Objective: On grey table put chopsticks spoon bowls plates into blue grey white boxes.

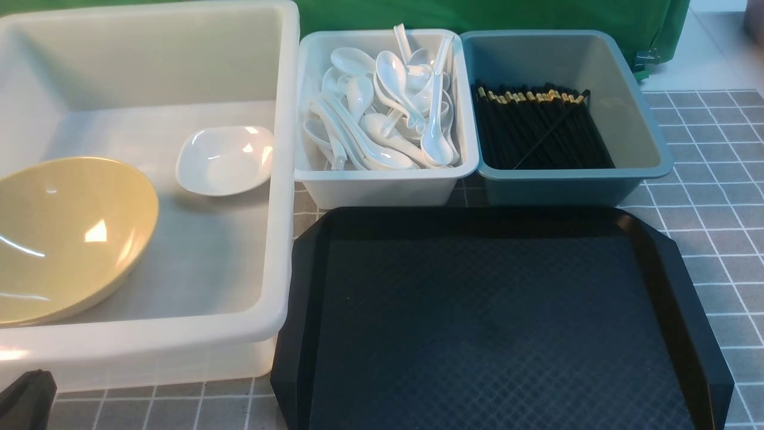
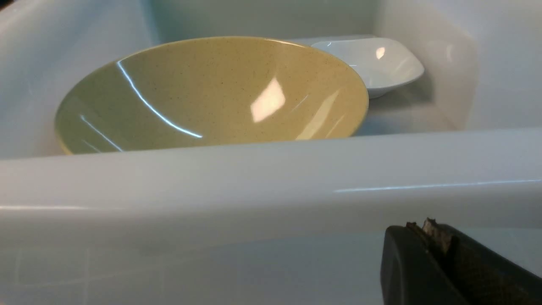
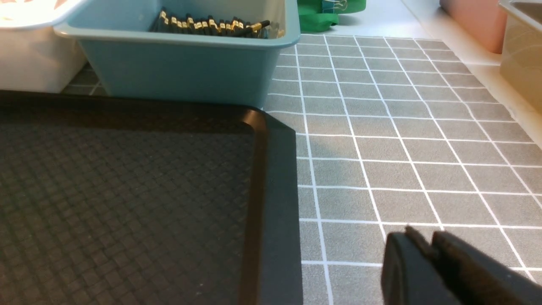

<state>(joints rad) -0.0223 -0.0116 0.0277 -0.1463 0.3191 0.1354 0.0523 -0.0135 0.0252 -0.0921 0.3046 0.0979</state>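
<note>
The yellow bowl [image 1: 65, 233] leans inside the large milky-white tub [image 1: 286, 179], with the small white plate [image 1: 224, 160] behind it. Several white spoons [image 1: 388, 113] fill the white box [image 1: 382, 173]. Black chopsticks [image 1: 537, 128] lie in the teal-blue box [image 1: 567, 185]. My left gripper [image 2: 423, 226] is shut and empty, low outside the tub's near wall [image 2: 254, 178], facing the bowl [image 2: 211, 97] and the plate [image 2: 372, 63]. My right gripper [image 3: 423, 237] hovers over the grey table [image 3: 402, 140] beside the tray, its jaws a narrow slit apart with nothing between them.
A black diamond-textured tray [image 1: 489, 316] lies in front of the two smaller boxes, nothing on it. Green cloth [image 1: 477, 15] hangs behind the boxes. A pink container [image 3: 470, 21] and a beige one [image 3: 523, 46] stand past the table's far right edge.
</note>
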